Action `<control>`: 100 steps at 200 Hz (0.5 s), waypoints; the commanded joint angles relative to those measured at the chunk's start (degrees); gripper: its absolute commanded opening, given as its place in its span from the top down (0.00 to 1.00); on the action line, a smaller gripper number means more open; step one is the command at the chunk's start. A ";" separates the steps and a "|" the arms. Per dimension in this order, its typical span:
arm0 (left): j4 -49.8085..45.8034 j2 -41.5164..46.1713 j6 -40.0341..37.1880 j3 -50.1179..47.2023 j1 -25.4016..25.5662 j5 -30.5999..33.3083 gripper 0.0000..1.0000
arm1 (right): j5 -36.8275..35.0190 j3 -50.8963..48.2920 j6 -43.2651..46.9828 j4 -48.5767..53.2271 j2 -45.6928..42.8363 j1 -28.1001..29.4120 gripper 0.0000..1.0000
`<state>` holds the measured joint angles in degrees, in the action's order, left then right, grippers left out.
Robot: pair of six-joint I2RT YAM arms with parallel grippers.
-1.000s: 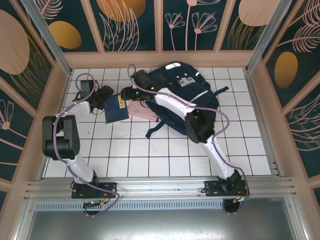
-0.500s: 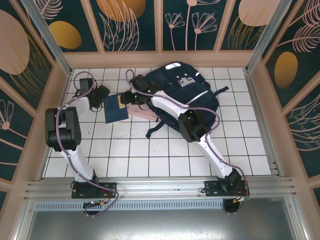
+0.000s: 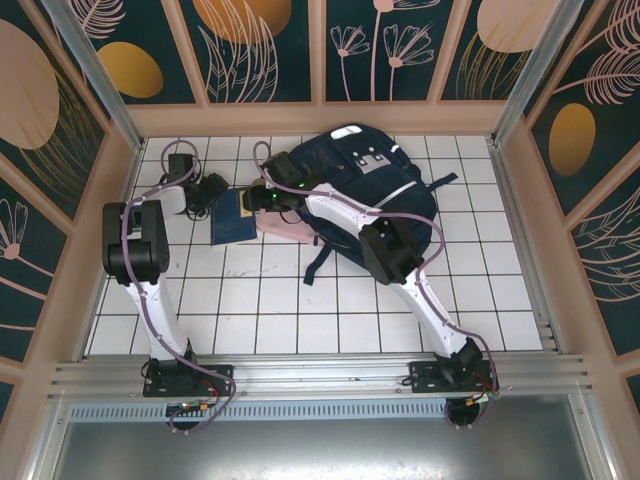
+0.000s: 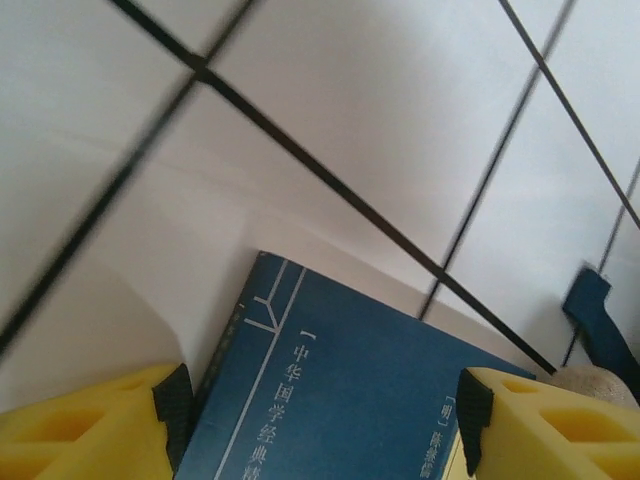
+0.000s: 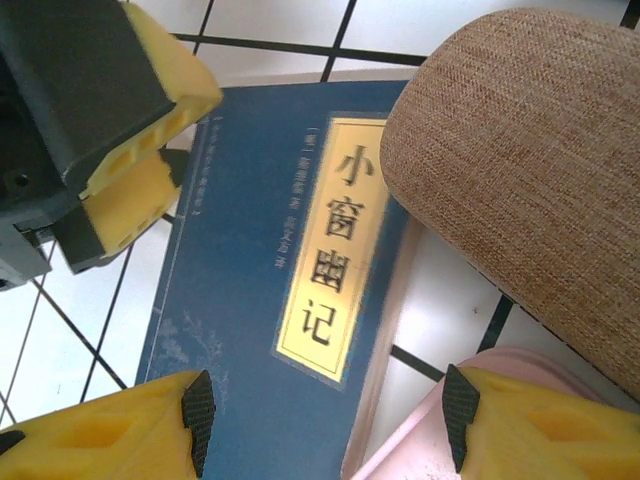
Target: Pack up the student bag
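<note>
Student bag point(image 3: 385, 165) lies at the far side of the tiled table point(image 3: 300, 300), right of centre, with my right arm stretched across its near flank. From above I cannot tell whether its main opening is unzipped, and I see nothing of its contents. By my reckoning the packing has hardly started, because the things to go in are all out on the tiles. The blue book point(image 3: 232, 217) lies flat just to its left. A pink item point(image 3: 290, 228) sits between the two, against the book's edge. From my right wrist, a tan woven pouch point(image 5: 520, 170) covers one corner of the book. My left gripper point(image 3: 205, 195) is at the book's outer corner, jaws spread wide and clasping nothing, the cover showing between them. My right gripper point(image 3: 255, 195) hovers over the gold title label, jaws likewise parted and empty. As I judge it, nearly everything is left to do: take hold of the book, get it into the opening, then do the same for the pouch and the pink item.
</note>
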<state>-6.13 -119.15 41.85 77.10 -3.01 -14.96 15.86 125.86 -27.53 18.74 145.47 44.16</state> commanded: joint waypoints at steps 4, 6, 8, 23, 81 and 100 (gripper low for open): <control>-2.46 -4.26 -3.04 1.94 3.37 -9.40 0.29 | 0.80 -3.38 -1.95 3.76 -0.18 -1.42 0.36; -2.48 -4.31 -3.14 2.03 3.54 -9.74 0.29 | 0.77 -3.46 -2.14 3.76 -0.08 -1.55 0.36; -2.55 -4.46 -3.16 2.16 3.64 -10.02 0.29 | 0.76 -3.55 -2.28 3.76 -0.09 -1.65 0.36; -1.12 -4.80 -2.12 1.84 4.14 -13.60 0.29 | 1.18 -3.78 -3.34 3.97 0.37 -2.14 0.36; 12.80 -1.58 10.20 -6.99 4.32 -26.82 0.32 | 1.24 -4.35 -4.55 7.37 1.76 -3.36 0.36; 16.07 -0.57 13.32 -10.33 4.67 -28.92 0.33 | 2.66 -6.90 -4.15 6.26 0.52 -3.38 0.36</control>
<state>8.71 -120.05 46.98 71.90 -1.98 -28.42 18.61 124.01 -30.87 19.03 144.42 41.95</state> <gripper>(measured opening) 0.676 0.637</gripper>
